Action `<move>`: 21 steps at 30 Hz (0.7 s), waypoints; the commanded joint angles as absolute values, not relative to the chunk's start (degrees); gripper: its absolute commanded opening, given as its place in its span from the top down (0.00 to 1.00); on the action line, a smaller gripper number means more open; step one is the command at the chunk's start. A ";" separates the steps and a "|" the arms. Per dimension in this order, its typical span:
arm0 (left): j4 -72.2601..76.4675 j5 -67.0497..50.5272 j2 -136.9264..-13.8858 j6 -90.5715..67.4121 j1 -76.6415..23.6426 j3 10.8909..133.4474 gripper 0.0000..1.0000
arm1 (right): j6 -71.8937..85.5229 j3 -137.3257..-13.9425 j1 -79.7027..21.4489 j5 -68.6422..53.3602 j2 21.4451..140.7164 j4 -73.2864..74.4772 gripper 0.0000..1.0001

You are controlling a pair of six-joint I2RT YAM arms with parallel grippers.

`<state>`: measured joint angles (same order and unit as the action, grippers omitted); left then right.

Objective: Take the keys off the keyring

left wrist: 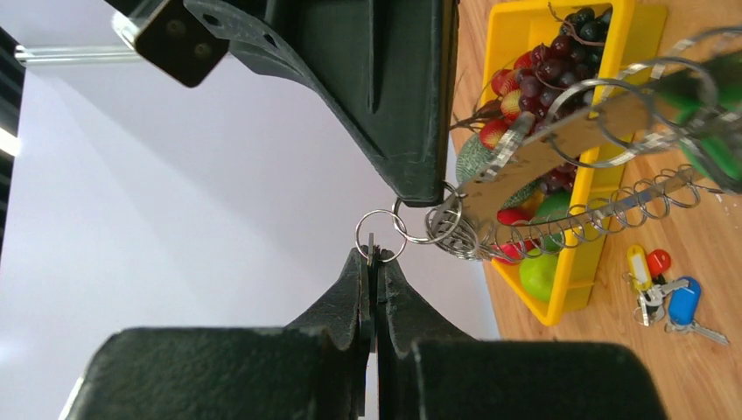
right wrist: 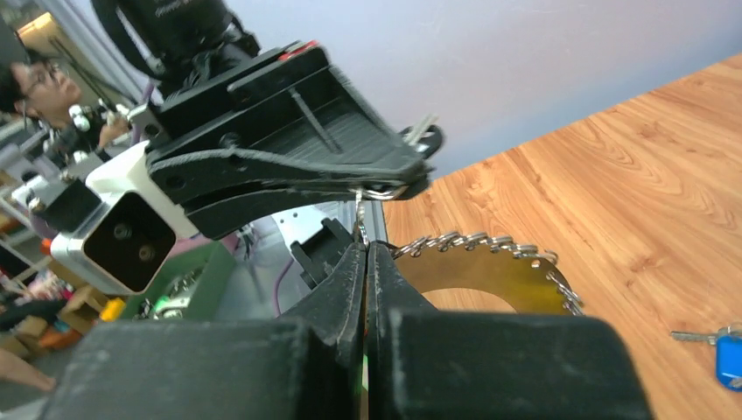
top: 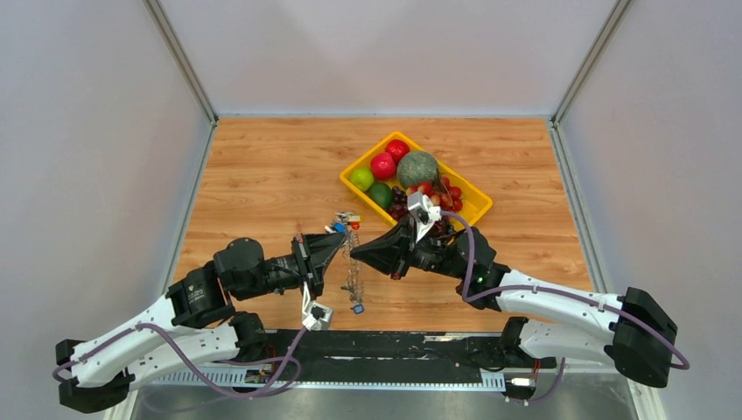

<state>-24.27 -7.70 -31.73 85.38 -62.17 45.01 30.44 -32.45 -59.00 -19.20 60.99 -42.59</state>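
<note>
Left fingers (left wrist: 350,297) and right fingers (right wrist: 339,284) each pinch shut on a small loop of the keyring (left wrist: 542,153), hung between them above the surface (top: 262,175). The green key (left wrist: 710,92) and the blue key (top: 357,308), at its 6 o'clock end, look attached, so none seems removed.

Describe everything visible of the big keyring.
The keyring is a flat metal ring with a wide central hole, brassy in the right wrist view, its edge lined with small silver split rings. It hangs clear of the table, held between the shut left gripper, pinching a small linked ring, and the shut right gripper.
</note>
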 commanded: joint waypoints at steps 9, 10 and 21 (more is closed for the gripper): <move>-20.13 -8.97 -30.61 83.24 -62.41 45.57 1.00 | 21.38 -36.35 -62.42 -8.97 58.17 -34.73 1.00; -20.17 -9.06 -30.55 83.54 -62.45 45.32 1.00 | 22.93 -36.46 -62.35 -7.76 58.29 -34.53 1.00; -21.25 -10.85 -29.85 85.26 -62.42 45.26 1.00 | 19.23 -38.15 -61.99 -11.12 60.30 -30.69 0.68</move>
